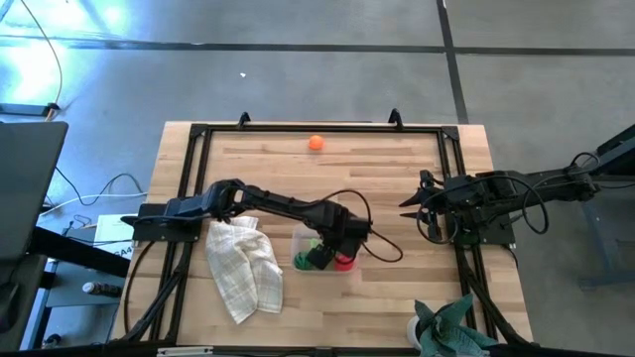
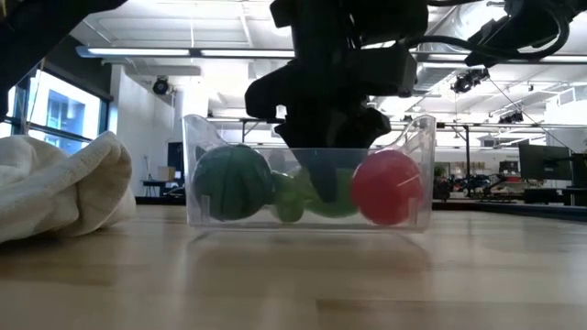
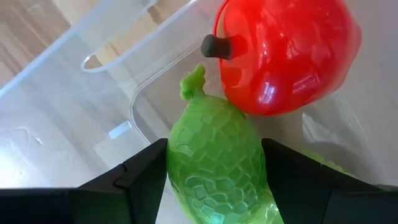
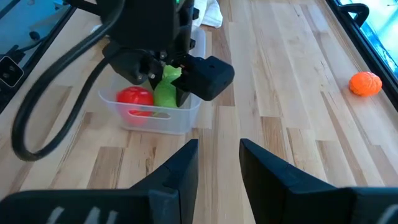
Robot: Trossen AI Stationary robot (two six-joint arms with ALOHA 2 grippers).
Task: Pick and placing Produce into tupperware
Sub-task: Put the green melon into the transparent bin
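1. One left gripper (image 3: 214,180), fingers clamped on the light-green leafy piece (image 3: 214,158), inside the tupperware (image 2: 417,137).
2. Red piece (image 2: 387,188) and round green piece (image 2: 231,181) in the tupperware.
3. Orange piece (image 1: 316,143) on the table's far side.
4. Right gripper (image 4: 217,165) parked, fingers slightly apart, holding nothing.

Workshop hall around a wooden bench

Pale plank bench (image 1: 397,188) edged by a black frame (image 1: 189,198), set on a grey concrete floor (image 1: 298,79) crossed by dark seams. Bright glare on the floor at the far left corner. Beyond, white walls, a window (image 2: 50,115) at left, long ceiling strip lights (image 2: 147,52), black ceiling trusses and desks with monitors (image 2: 541,165) at right.
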